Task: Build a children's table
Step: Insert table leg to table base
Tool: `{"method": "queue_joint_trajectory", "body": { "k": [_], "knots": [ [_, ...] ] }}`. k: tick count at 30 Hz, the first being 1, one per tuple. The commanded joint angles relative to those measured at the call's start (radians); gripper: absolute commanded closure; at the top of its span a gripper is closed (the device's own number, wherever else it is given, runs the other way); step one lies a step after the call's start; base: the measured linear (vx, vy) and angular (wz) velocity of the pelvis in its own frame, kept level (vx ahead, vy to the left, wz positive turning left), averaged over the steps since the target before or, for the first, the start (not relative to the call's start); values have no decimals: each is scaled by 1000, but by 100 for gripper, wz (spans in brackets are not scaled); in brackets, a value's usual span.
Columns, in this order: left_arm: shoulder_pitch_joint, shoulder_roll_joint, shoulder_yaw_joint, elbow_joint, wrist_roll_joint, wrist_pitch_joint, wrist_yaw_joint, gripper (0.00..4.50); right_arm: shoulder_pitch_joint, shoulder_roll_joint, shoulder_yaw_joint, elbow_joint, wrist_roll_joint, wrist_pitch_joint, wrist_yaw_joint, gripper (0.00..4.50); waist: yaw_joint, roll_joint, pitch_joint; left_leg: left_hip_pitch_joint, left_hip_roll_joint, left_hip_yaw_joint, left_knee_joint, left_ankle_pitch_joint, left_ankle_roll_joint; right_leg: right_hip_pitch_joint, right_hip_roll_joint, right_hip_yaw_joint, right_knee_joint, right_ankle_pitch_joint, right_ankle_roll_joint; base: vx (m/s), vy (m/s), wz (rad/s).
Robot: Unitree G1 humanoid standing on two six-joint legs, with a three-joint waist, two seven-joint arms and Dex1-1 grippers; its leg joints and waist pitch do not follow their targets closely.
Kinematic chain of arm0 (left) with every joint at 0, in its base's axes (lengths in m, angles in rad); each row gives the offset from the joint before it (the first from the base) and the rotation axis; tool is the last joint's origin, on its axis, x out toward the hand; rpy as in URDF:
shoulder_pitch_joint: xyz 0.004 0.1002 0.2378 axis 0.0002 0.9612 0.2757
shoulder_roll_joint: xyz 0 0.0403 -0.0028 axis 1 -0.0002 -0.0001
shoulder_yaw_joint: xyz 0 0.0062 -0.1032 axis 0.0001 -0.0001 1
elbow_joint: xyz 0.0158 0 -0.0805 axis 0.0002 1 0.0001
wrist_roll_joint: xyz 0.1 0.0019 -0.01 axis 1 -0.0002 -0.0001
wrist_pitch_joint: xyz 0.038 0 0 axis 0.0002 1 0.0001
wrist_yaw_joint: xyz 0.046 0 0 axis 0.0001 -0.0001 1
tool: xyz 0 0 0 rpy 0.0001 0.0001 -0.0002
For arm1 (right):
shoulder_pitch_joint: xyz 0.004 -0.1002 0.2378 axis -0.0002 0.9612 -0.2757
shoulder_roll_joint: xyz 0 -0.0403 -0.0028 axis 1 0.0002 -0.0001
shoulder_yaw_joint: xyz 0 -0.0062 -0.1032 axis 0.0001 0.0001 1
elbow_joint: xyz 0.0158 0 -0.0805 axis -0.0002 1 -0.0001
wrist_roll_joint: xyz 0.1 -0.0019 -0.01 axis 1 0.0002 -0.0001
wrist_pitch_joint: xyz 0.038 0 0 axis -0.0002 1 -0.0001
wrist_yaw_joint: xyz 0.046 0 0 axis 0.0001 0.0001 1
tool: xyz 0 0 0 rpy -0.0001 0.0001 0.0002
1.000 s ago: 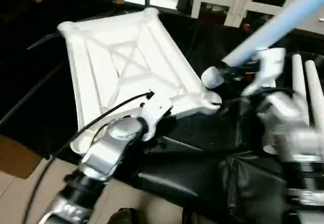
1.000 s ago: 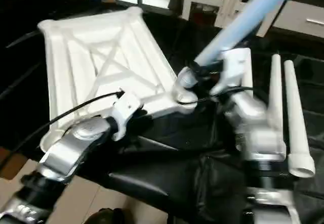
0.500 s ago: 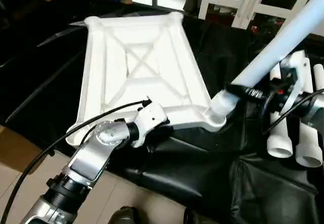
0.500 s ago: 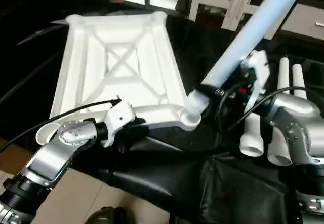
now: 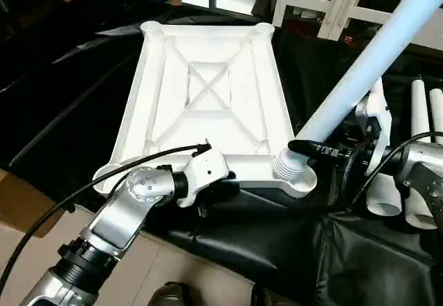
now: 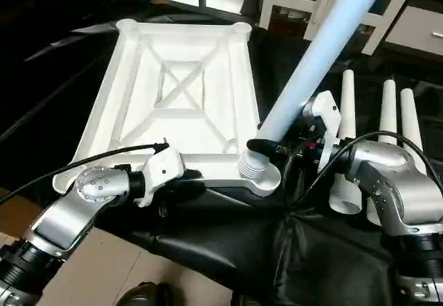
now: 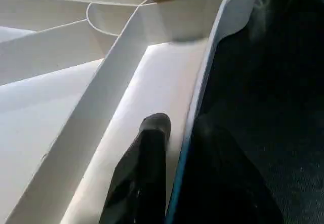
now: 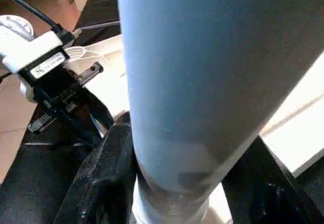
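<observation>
Leg held at the near right corner socket, tabletop pinned by its near rim

The right gripper is clamped around the lower end of a tube leg, which slants up and away from it; the leg's ribbed foot sits at the tabletop's near right corner socket, just beside the fingers. The left gripper pinches the tabletop's near rim, one finger inside. Three spare legs lie beyond the right wrist.

Head cameras look down on the tabletop; wrist cameras sit close.
</observation>
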Motion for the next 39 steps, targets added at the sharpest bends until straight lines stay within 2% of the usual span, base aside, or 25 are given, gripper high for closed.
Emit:
{"method": "queue_joint_trajectory", "body": {
  "k": [1,4,5,7,13,18,27,29,31,35,39],
  "knots": [
    [2,17,-48,13,19,-12,-53,388,0,-21,3,22,-10,15,8,267,-1,-3,-67,28,64,-30,-66,-74,120,53,-59,34,-51,-81,-297,0,0,0],
    [0,19,-48,15,18,-16,-60,388,-13,-28,-23,38,33,65,22,267,-2,-4,-67,27,63,-29,-66,-72,124,55,-59,34,-50,-61,-308,0,0,0],
    [-1,20,-48,17,18,-19,-62,388,-18,-55,-34,58,63,113,57,267,-2,-4,-66,28,63,-29,-66,-77,125,55,-58,34,-50,-64,-312,0,0,0],
    [-1,18,-48,16,18,-19,-64,388,-17,-90,-36,81,74,138,107,267,3,-3,-65,29,65,-30,-66,-85,124,56,-59,34,-52,-70,-317,0,0,0],
    [7,10,-43,6,13,-15,-66,388,-44,-124,-72,131,114,191,154,268,4,-7,-65,26,64,-29,-64,-77,127,58,-62,34,-52,-72,-324,0,0,0],
    [13,7,-40,1,13,-11,-67,388,-50,-145,-62,141,115,200,177,268,5,-8,-59,26,66,-29,-65,-78,132,55,-60,34,-53,-80,-322,0,0,0],
    [7,6,-38,5,16,-11,-72,388,-30,-110,28,110,18,128,154,268,9,-1,-58,28,68,-30,-68,-98,113,51,-62,34,-56,-104,-314,0,0,0],
    [5,7,-38,7,17,-12,-74,388,-31,-100,40,108,11,122,151,268,8,-3,-58,27,67,-29,-69,-98,112,51,-62,34,-56,-99,-313,0,0,0],
    [3,7,-38,9,18,-13,-75,388,-31,-91,74,105,-30,85,142,268,8,-1,-56,27,68,-30,-71,-110,109,51,-63,35,-58,-112,-313,0,0,0],
    [3,7,-37,8,19,-12,-76,388,-43,-86,141,122,-127,-14,126,268,-2,-1,-48,27,68,-33,-79,-184,77,47,-65,35,-71,-221,-284,0,0,0],
    [4,7,-41,1,19,-6,-80,388,-72,-66,173,132,-153,-39,128,268,-11,0,-45,26,69,-38,-87,-230,50,45,-67,36,-78,-287,-259,0,0,0]
  ]
}}
